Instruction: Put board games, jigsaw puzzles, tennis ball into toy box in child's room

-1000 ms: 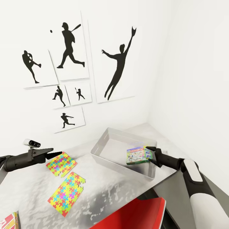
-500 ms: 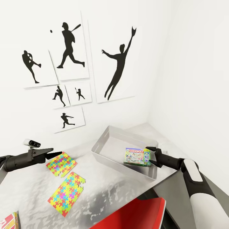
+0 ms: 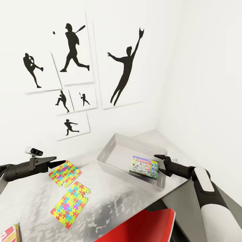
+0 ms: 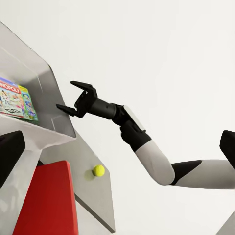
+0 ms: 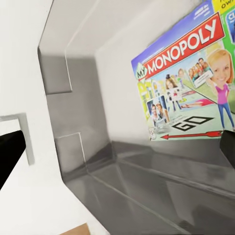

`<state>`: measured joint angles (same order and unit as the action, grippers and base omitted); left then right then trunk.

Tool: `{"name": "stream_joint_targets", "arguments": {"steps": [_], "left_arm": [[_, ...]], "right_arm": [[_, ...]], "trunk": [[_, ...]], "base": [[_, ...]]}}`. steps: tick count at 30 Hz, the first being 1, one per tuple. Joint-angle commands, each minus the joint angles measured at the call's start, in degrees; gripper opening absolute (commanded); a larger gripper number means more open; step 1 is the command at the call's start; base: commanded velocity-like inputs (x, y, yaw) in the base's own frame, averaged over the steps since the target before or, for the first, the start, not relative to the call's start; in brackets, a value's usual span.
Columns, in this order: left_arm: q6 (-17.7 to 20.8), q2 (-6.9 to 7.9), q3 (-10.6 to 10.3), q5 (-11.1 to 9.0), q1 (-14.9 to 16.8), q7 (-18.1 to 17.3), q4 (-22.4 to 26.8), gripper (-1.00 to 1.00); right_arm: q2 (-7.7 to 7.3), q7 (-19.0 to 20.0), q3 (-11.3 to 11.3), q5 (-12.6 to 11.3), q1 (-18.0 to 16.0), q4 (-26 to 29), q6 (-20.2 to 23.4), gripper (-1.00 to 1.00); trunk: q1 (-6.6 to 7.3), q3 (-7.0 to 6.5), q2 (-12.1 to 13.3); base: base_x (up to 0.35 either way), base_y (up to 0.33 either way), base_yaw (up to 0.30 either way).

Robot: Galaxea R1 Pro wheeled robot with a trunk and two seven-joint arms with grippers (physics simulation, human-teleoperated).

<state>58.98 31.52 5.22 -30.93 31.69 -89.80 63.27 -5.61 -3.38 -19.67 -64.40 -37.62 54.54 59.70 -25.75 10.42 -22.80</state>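
The grey toy box [image 3: 116,151] sits at the table's [image 3: 111,196] far right corner. Inside it the green-and-white board game [image 3: 144,167] lies tilted against the near wall, its printed lid [image 5: 186,93] filling much of the right wrist view. My right gripper [image 3: 157,163] hovers open at the box's right rim, with nothing between its fingers [image 4: 83,86]. Two jigsaw puzzles [image 3: 65,173] [image 3: 70,200] lie flat on the left of the table. My left gripper [image 3: 55,162] is open just left of the farther puzzle. The tennis ball [image 4: 99,170] rests on the dark table section.
A red chair [image 3: 144,225] is tucked under the table's near edge. A corner of a yellow-and-red game box [image 3: 8,233] shows at the near left. A small white camera-like device [image 3: 33,151] is mounted on my left arm. Walls close off the corner behind the box.
The green-and-white board game has dropped from between my right fingers and settled lower and flatter inside the toy box. The left arm has stayed still.
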Motion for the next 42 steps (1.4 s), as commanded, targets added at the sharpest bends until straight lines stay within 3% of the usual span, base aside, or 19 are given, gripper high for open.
{"name": "stream_joint_targets", "arguments": {"steps": [1,21,30,42], "left_arm": [[0.6,0.00,0.0,0.0,0.0,-0.2,0.0,1.00],[0.6,0.00,0.1,0.0,0.0,-0.2,0.0,1.00],[0.6,0.03,0.1,-0.1,0.0,-0.2,0.0,1.00],[0.6,0.03,0.0,-0.1,0.0,-0.2,0.0,1.00]], "right_arm": [[0.03,-0.4,-0.1,0.5,0.0,0.4,0.3,1.00],[0.27,-0.3,0.2,0.4,0.3,2.7,0.3,1.00],[0.57,-0.2,0.6,0.3,0.6,9.6,0.3,1.00],[0.70,-0.1,1.8,0.2,0.6,11.3,0.3,1.00]], "trunk": [[-0.04,0.12,-0.1],[-0.04,-0.92,-0.1],[-0.04,-1.66,-0.1],[-0.04,-2.65,-0.1]], "base": [[0.000,0.000,0.000],[-0.013,0.000,-0.091],[-0.135,0.000,-0.154],[-0.207,0.070,-0.156]]}}
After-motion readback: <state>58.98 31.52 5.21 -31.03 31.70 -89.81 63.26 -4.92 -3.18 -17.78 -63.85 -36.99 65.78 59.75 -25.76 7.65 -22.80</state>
